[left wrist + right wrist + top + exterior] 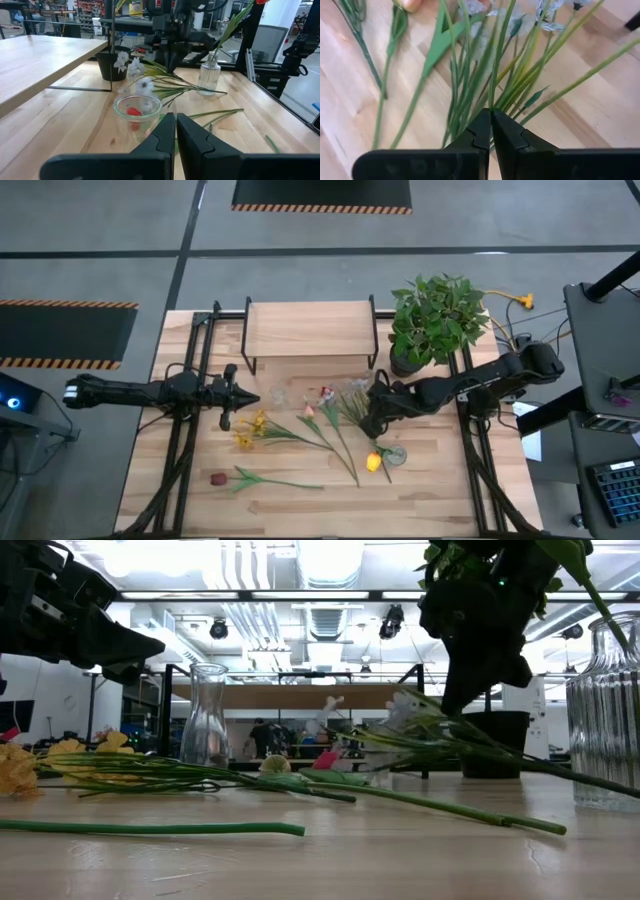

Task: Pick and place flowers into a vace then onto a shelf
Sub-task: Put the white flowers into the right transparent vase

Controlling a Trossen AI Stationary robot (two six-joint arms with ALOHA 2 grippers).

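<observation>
Your right gripper (491, 116) has its jaws clenched empty above the flowers (485, 65) mid-bench. Left gripper (176, 131) waits left, jaws clenched empty, facing a glass vase (137, 112).

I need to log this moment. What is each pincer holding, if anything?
The right pincer is shut and empty above the stems of the pale spray flowers, near their cut ends. The left pincer is shut and holds nothing.

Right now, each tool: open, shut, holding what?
Left tool: shut, empty, above the table.
Right tool: shut, empty, above the white spray stems.
</observation>
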